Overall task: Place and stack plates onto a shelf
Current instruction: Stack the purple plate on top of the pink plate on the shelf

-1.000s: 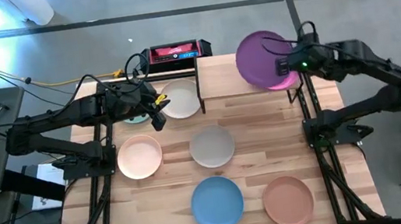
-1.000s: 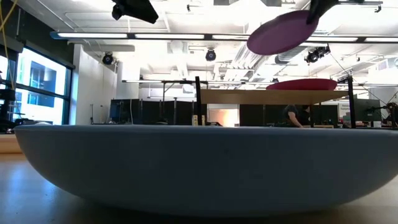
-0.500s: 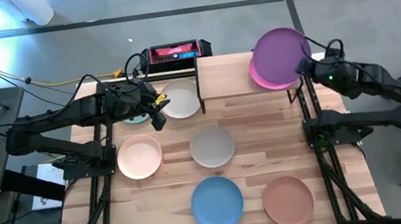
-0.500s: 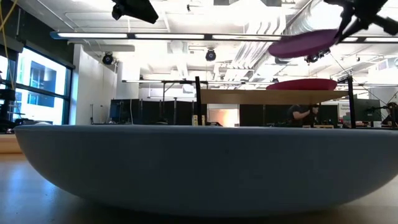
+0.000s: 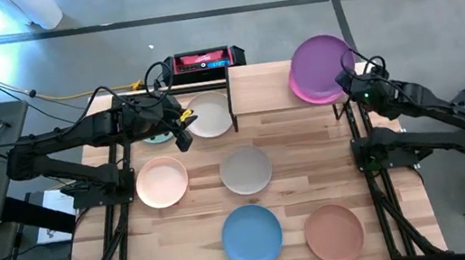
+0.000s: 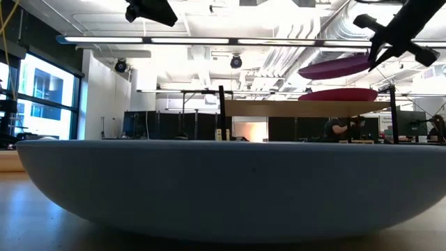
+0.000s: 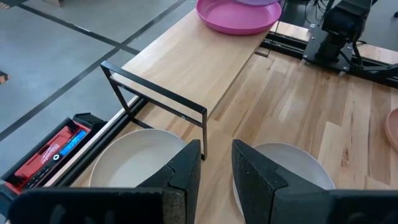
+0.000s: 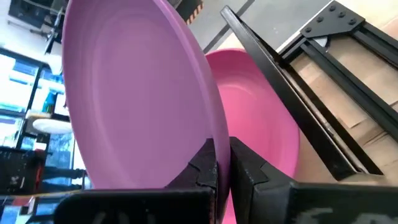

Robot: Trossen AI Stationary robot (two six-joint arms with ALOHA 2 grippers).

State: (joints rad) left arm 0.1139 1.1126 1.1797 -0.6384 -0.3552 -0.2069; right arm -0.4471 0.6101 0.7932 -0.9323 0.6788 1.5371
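Two plates still apart — right end effector clamps purple plate above magenta plate; no legible writing.

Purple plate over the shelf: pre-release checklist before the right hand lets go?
1. Right hand pinches the round matte purple plate at its rim: ok.
2. Purple plate above the round magenta plate on the light-wood shelf: ok.
3. Plates touching: not ok, a gap shows in the low view.
4. Purple plate level: not ok, slightly tilted.
5. Left hand away from the stack, near the cream-white plate: ok.
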